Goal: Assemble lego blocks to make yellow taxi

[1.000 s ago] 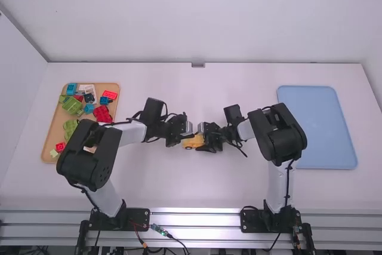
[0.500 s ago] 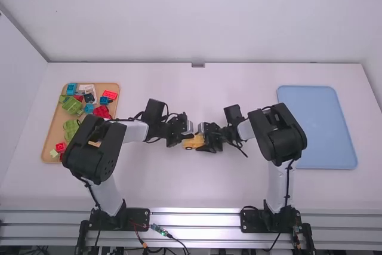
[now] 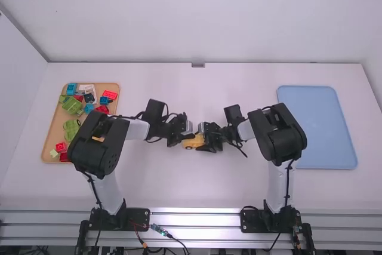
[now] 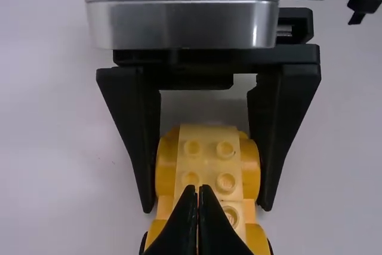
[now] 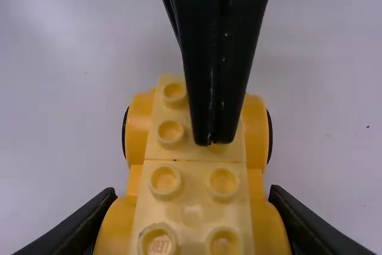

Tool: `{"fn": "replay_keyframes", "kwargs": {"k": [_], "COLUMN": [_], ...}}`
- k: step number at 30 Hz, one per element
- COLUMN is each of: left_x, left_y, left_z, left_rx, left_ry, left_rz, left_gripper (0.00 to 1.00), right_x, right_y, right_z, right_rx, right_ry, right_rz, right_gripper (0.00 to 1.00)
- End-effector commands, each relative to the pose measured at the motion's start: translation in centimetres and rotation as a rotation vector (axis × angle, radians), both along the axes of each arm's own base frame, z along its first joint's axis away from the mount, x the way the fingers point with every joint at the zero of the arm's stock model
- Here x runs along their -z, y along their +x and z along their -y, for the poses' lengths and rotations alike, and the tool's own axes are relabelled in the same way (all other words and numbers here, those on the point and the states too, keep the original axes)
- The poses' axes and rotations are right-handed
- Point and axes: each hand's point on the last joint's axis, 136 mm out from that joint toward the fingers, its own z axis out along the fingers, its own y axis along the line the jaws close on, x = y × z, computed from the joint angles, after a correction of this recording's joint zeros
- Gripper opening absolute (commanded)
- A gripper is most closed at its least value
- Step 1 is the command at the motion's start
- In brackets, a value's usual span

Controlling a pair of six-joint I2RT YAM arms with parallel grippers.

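High view
Left gripper: (image 3: 186, 137) just above the middle of the tabletop (image 3: 155, 177), at the left end of the yellow car (image 3: 193, 142)
Right gripper: (image 3: 204, 138) facing it, at the car's right end
Left arm: (image 3: 95, 147) bent, its elbow beside the wooden tray (image 3: 52, 132) and partly hiding it, the forearm running right to the middle
Right arm: (image 3: 279, 138) up from its base at the near edge, bent at the elbow, the forearm running left
Yellow car: between the two grippers, a dark wheel on its near side
Wooden tray: far left, holding green blocks (image 3: 71, 104), red blocks (image 3: 110, 95) and blue blocks (image 3: 71, 89)
Blue tray: (image 3: 322, 129) on the right, beside the right arm

Left wrist view
Left gripper: (image 4: 198, 189) jaws pressed together, nothing pinched, tips at the car's studded top
Right gripper: opposite, its jaws apart by the car's width, one along the near flank and one along the far flank
Yellow car: upright, pale studded blocks (image 4: 209, 162) along its top

Right wrist view
Right gripper: (image 5: 192, 201) jaws spread around the right part of the car, pinching its rounded sides
Left gripper: closed tips pointing down, over a stud on the far side of the car's top; how hard they press, cannot tell
Pale blocks: two end to end, a straight seam running across the car between them
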Motion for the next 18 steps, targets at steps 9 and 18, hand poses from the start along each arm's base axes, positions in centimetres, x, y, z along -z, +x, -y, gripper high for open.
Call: {"fn": "replay_keyframes", "kwargs": {"k": [9, 18], "left_x": [7.2, 3.3], "left_y": [-2.8, -0.8], "left_z": [-3.3, -1.5], "left_rx": [-0.186, -0.118], "left_ry": [0.198, 0.129], "left_rz": [-0.131, -0.108], "left_gripper": [0.02, 0.02], "right_x": [-0.5, -0.5], "right_y": [1.2, 0.9], "right_z": [0.1, -0.1], "right_rx": [0.027, 0.014], "right_ry": [0.032, 0.031], "right_rz": [-0.007, 0.0], "right_gripper": [0.31, 0.31]}}
